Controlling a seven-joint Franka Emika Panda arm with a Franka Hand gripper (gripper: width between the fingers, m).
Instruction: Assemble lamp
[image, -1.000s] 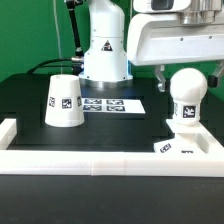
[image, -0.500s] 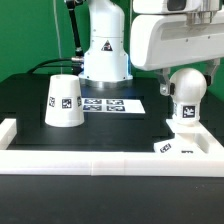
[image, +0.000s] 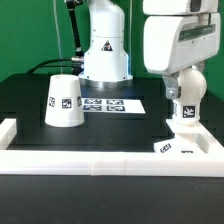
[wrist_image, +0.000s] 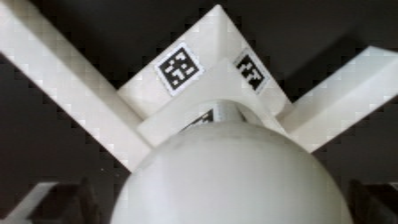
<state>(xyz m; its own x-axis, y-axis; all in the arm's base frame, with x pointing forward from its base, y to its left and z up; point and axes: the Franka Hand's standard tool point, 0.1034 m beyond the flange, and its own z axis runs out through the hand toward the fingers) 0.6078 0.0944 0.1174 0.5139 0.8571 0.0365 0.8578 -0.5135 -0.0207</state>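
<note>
The round white bulb (image: 188, 100) stands upright on the flat angular base (image: 185, 148) at the exterior view's right. My gripper (image: 188, 85) is straight above it, lowered over the bulb's top, and looks open with a finger on each side. In the wrist view the bulb (wrist_image: 222, 175) fills the space between the dark fingers (wrist_image: 32, 205), with the tagged base (wrist_image: 210, 55) beyond it. The truncated-cone shade (image: 65, 103) stands alone at the exterior view's left.
The marker board (image: 112, 103) lies flat in the middle of the black table. The white robot pedestal (image: 105, 45) stands behind it. A white rail (image: 90, 160) borders the table's front and both sides, close to the base.
The hand has turned over the bulb; it now hides the bulb's top. The bulb, base and shade have not moved.
</note>
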